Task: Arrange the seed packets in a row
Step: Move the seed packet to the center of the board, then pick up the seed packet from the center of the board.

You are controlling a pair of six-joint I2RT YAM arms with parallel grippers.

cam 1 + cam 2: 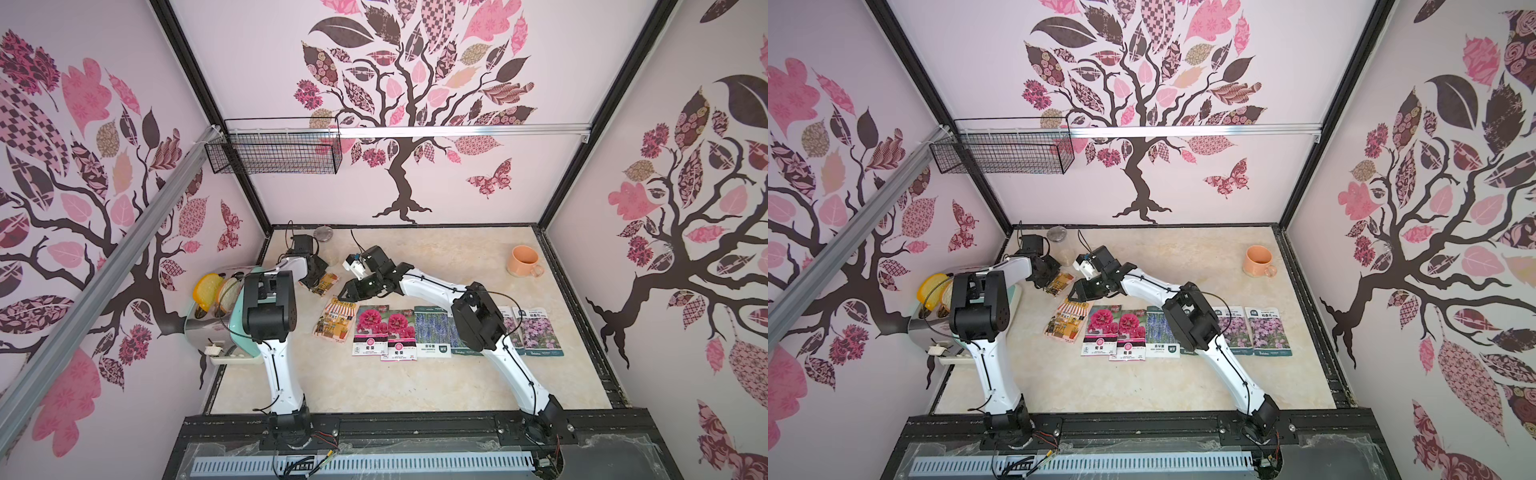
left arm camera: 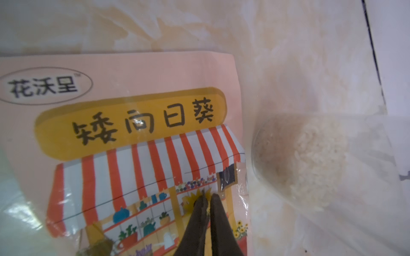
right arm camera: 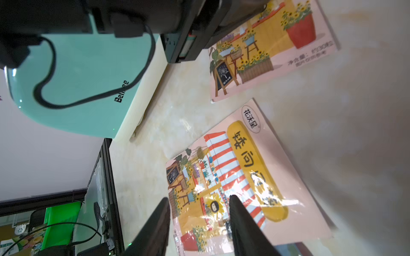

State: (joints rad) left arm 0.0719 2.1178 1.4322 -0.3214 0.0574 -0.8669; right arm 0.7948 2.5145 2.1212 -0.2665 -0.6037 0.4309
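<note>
Far-left of the table, the left gripper [image 2: 208, 196], jaws all but closed, is low over the loose shop-print packet [image 2: 137, 141] beside a clear jar of white grains [image 2: 310, 159]. The right gripper [image 3: 198, 198], half open and empty, hovers over the second shop-print packet [image 3: 239, 177] at the row's end. The right arm hides most of one lavender packet [image 1: 455, 340] and part of a pink-purple packet [image 1: 511, 332].

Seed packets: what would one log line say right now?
left gripper: closed, low over loose orange packet | right gripper: open over row-end orange packet | row: seven packets laid, one left
</note>
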